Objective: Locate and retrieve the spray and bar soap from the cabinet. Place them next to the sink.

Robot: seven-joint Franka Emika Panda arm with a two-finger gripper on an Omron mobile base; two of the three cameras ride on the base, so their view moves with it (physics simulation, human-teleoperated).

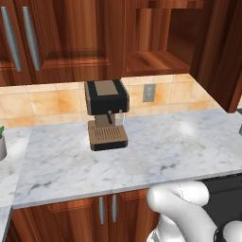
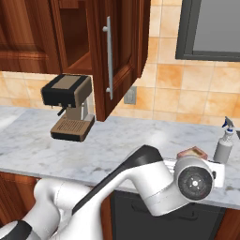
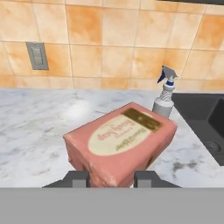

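The bar soap (image 3: pixel 120 146), a pink block with a pale oval label, sits between my gripper's (image 3: pixel 111 177) two dark fingertips, which are shut on it. In the right base view the bar soap (image 2: pixel 192 153) shows just behind my hand, low over the marble counter (image 2: pixel 117 145). I cannot tell if it touches the counter. The spray (image 3: pixel 165 98) stands upright on the counter beyond the soap, beside the dark sink (image 3: pixel 205 118); the spray (image 2: pixel 224 143) is to the right of my hand. The cabinet (image 1: pixel 153 61) stands open, its wooden shelf bare.
A coffee machine (image 1: pixel 106 113) stands on the counter under the cabinet. The open cabinet door (image 2: pixel 112 56) juts out over the counter left of my hand. A grey wall socket (image 3: pixel 37 55) is set in the tiles. A plant pot (image 1: pixel 1 142) stands at the far left.
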